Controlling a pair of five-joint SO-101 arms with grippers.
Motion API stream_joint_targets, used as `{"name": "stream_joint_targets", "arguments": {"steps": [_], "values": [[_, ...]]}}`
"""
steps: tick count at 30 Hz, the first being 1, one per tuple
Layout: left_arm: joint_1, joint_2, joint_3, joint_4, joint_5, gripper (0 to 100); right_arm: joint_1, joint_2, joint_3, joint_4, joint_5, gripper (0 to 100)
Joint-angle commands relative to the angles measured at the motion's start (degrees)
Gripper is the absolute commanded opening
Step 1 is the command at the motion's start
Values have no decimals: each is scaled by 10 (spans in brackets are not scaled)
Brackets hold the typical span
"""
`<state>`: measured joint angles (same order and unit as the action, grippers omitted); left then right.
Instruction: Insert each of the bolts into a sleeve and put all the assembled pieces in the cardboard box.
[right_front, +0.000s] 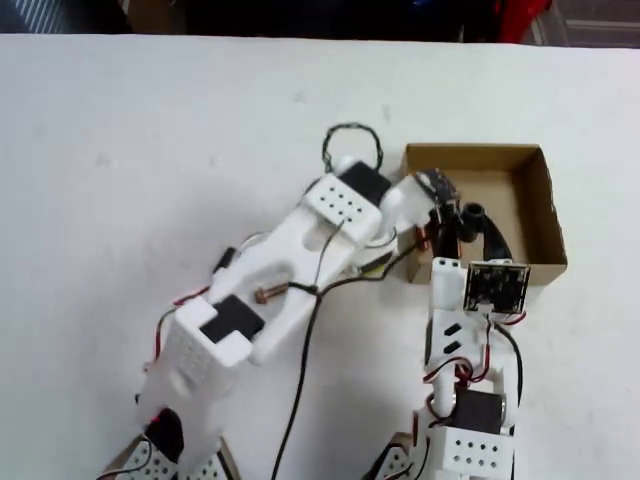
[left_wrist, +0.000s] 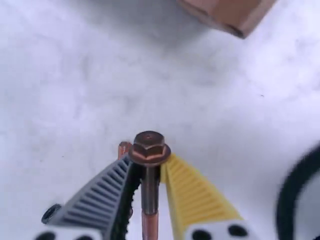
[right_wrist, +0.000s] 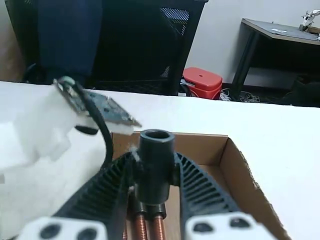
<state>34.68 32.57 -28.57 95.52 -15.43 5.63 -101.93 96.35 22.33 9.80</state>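
My left gripper (left_wrist: 149, 172), with one grey and one yellow finger, is shut on a copper bolt (left_wrist: 149, 150); the hex head stands just past the fingertips. A second copper piece (left_wrist: 123, 148) peeks out behind the grey finger. In the high view this bolt (right_front: 422, 238) hangs to the left of the cardboard box (right_front: 545, 215). My right gripper (right_wrist: 155, 172), with black fingers, is shut on a dark sleeve (right_wrist: 156, 160) that stands upright with its open end up, over the box (right_wrist: 227, 155). Two copper shafts (right_wrist: 149, 227) show under the sleeve. From above, the right gripper (right_front: 470, 222) is inside the box.
The left arm's camera board (right_wrist: 102, 106) and cable hang close beside the sleeve. A corner of the box (left_wrist: 225, 15) lies beyond the bolt. A small copper-coloured piece (right_front: 268, 294) shows beside the left arm. A dark chair and a red bin (right_wrist: 202, 82) stand past the table's far edge.
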Motion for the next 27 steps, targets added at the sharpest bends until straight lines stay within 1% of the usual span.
{"name": "stream_joint_targets", "arguments": {"steps": [1, 4, 7, 11, 15, 20, 21, 24, 27], "values": [[6, -8, -111, 63, 23, 27, -5, -9, 4, -13, -6, 17], [-11, -9, -159, 67, 84, 22, -23, -9, 4, -12, -6, 17], [-17, -9, -165, 68, 128, 22, -44, -7, 4, -12, -2, 17], [-25, -23, -164, 69, 129, 22, -46, -8, 4, -12, -4, 17], [-47, -94, -155, 69, 129, 22, -62, -8, 4, -12, -4, 17], [-76, -217, -18, 67, 126, 22, -106, -8, 4, -15, -1, 17], [-81, -242, 10, 64, 116, 22, -114, -8, 4, -15, -1, 17], [-100, -326, 84, 43, 91, 22, -145, -8, 3, -16, -1, 17], [-124, -408, 148, 21, 87, 22, -178, -8, 3, -16, -1, 17]]}}
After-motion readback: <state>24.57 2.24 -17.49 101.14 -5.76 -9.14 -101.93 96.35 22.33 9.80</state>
